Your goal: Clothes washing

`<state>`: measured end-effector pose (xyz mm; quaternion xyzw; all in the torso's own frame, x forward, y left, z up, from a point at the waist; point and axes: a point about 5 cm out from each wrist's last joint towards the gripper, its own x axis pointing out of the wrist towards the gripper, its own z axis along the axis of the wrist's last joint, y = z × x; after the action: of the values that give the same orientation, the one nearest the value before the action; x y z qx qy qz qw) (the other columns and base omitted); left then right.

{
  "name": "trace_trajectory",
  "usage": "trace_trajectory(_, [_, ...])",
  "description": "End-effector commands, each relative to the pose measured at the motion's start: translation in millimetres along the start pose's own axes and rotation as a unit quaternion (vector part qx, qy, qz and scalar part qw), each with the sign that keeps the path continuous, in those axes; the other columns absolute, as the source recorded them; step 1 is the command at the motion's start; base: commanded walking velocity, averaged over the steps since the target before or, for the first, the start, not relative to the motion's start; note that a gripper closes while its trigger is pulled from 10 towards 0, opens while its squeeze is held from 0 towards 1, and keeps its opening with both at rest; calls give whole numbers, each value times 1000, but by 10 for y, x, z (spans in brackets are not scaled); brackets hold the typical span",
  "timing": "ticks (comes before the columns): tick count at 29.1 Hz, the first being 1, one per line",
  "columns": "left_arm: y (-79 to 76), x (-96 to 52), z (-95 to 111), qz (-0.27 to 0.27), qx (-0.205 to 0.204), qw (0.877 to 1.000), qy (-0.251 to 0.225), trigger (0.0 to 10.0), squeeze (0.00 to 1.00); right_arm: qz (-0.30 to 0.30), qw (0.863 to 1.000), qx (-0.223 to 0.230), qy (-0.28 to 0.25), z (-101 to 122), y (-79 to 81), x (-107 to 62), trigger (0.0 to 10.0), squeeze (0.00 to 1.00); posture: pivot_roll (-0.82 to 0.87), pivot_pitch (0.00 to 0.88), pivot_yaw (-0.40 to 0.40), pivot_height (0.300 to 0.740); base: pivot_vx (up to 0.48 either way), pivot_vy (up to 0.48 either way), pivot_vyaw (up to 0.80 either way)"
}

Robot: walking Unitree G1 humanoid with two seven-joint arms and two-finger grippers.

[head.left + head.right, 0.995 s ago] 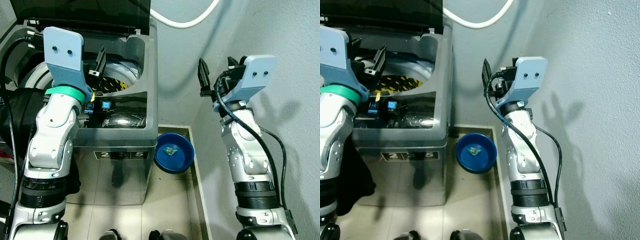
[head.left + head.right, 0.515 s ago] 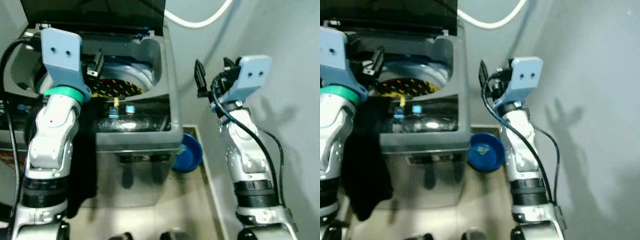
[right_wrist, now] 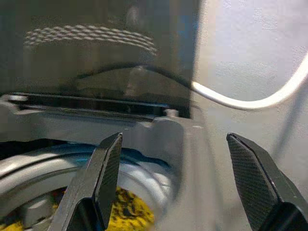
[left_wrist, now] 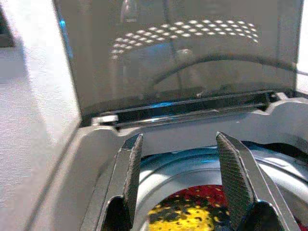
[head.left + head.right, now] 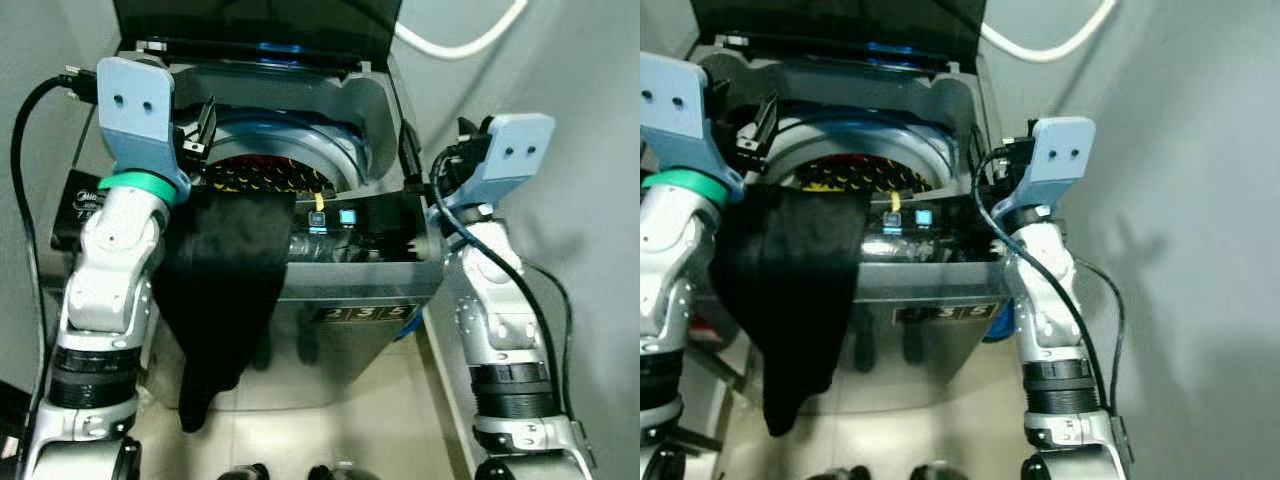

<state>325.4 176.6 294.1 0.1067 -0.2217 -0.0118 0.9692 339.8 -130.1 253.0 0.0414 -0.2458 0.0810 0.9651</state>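
The robot has stepped left, squaring up to the open washing machine (image 5: 370, 110). A black garment (image 5: 225, 290) now hangs over the washing machine's front rim, half outside. Left gripper (image 4: 180, 178) hovers spread and empty at the washing machine's drum (image 5: 270, 175), right gripper spread and empty by its right edge, so loading looks unfinished.

Smooth grey plastic on the washing machine (image 5: 352, 290), glossy dark lid (image 4: 168, 53); matt black cloth (image 5: 225, 290) draped over its rim; cross-hatched black pads (image 3: 250, 173); brushed silver arms (image 5: 495, 300).

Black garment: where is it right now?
In the eye views, the black garment hangs over the washing machine's front rim on the robot's left, just below the left gripper.
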Motion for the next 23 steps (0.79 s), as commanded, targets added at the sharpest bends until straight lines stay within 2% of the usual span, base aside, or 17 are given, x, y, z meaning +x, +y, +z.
trace_trajectory(1, [-29,-2,-21,-7,8,1000,3,10000,0,-7,1000,1,-1,-2,-24,-23,10000,0,39,61,-27,740,0,0,0])
trace_trajectory(23, [-18,-6,-12,-26,16,1000,5,10000,0,-3,1000,8,2,-25,22,-36,10000,0,53,72,-23,740,0,0,0])
